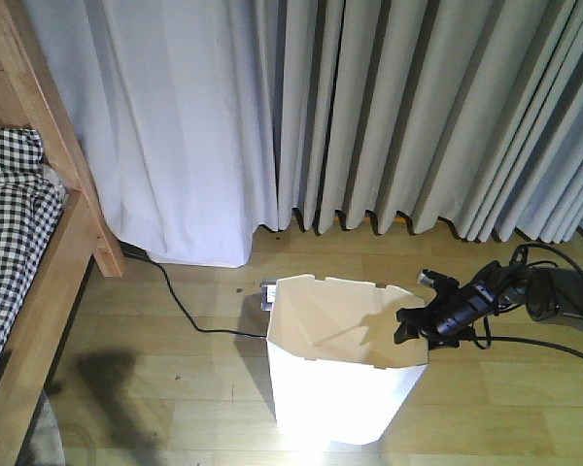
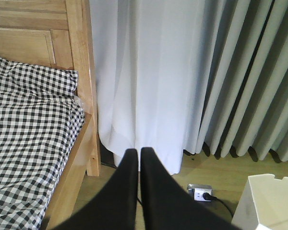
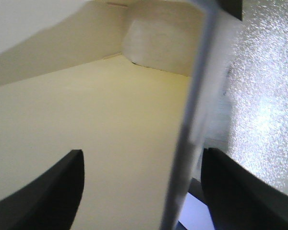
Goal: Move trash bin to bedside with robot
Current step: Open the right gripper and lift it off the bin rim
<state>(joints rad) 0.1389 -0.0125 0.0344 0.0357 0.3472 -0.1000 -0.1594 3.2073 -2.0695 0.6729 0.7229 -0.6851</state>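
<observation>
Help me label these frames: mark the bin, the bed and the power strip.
bin (image 1: 330, 393): front view, its white outer wall.
bed (image 2: 31, 124): left wrist view, the checked bedding.
power strip (image 2: 199, 192): left wrist view, its top face by the curtain.

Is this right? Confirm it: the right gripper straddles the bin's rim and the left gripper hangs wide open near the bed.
Not quite. The left gripper is shut, its fingers pressed together in the left wrist view. The rest holds: the right gripper straddles the trash bin rim, and the bed is close by.
</observation>
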